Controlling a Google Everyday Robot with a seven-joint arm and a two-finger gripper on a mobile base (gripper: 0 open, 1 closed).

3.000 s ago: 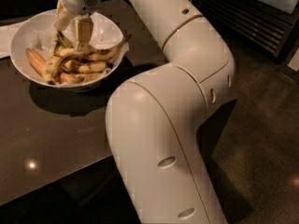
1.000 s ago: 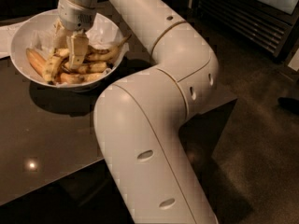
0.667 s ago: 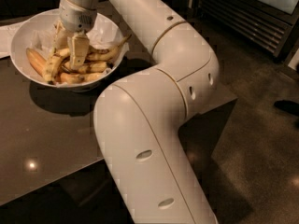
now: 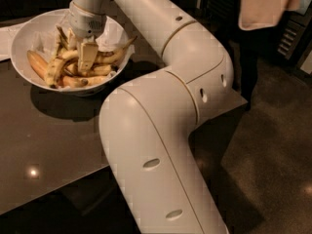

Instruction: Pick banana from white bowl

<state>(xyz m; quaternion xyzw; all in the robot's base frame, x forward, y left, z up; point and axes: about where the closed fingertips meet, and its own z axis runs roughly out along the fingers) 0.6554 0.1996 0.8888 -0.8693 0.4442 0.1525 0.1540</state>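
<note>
The white bowl [image 4: 20, 37] stands on the dark table at the upper left, lined with crinkled white paper. It holds several ripe, brown-spotted bananas [image 4: 52, 68] in a pile. My gripper [image 4: 81, 53] reaches down from above into the middle of the bowl and its tip is among the bananas, touching the pile. My wrist hides the bananas directly under it.
The dark glossy table [image 4: 48, 140] runs along the left. A flat white paper sheet [image 4: 6, 35] lies left of the bowl. My bulky white arm [image 4: 156, 130] fills the centre. A person in a light cloth [image 4: 268, 4] stands at the top right, by a dark cabinet.
The gripper has come down to the bananas in the bowl since three seconds ago. My arm's elbow has shifted, and a person has come into view at the top right.
</note>
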